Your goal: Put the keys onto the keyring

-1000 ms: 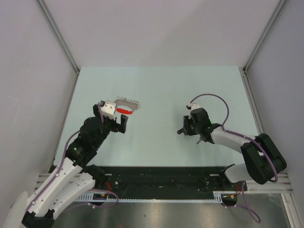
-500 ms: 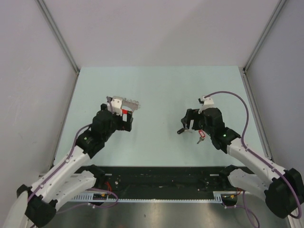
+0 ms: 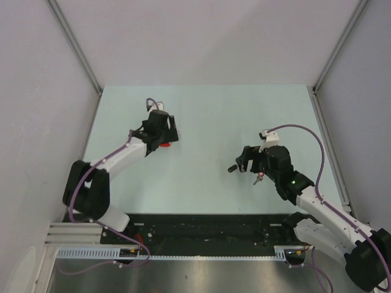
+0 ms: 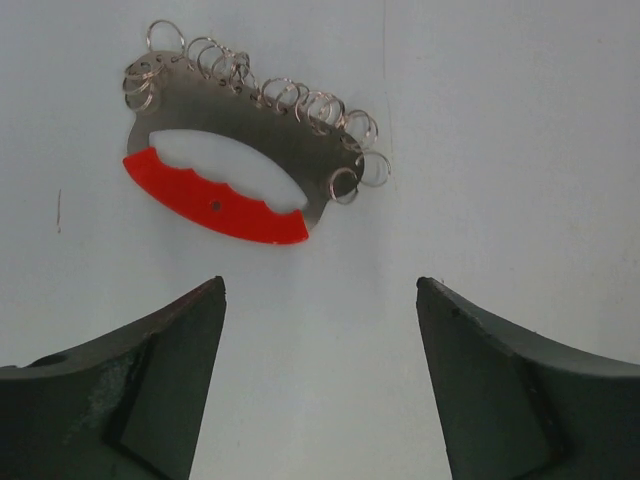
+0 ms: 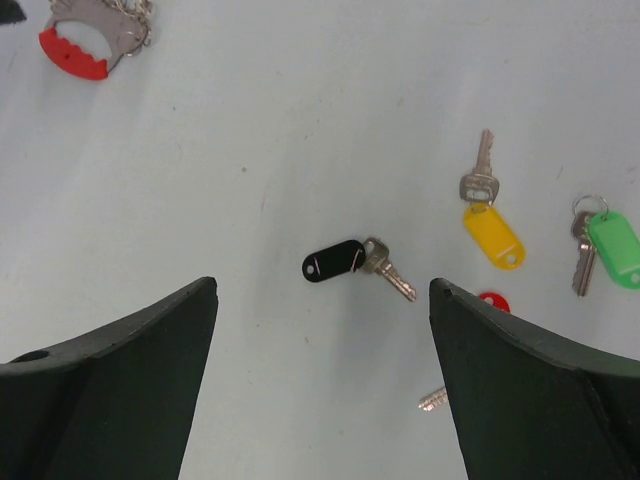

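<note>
Hovering with the left end effector (image 4: 320, 300) spread wide, pinching nothing, just short of the keyring (image 4: 215, 205), which lies flat on the bench (image 4: 500, 150) in the upper left of that wrist view. Over on the other side, looking down with the right end effector (image 5: 322, 300), likewise spread and empty, on the keys: black key (image 5: 335, 262) dead centre, yellow key (image 5: 492, 235) and green key (image 5: 612, 250) off right, red key (image 5: 492, 300) half hidden behind the end effector. Looks like pickup stage, with nothing threaded yet. Next up, probably: dropping onto the black key, pinching its tag, carrying it across while steadying the keyring. Fiddly, with metal that thin and flat. No brand or readable writing anywhere, just a pale, unreadable fleck on the black tag.
</note>
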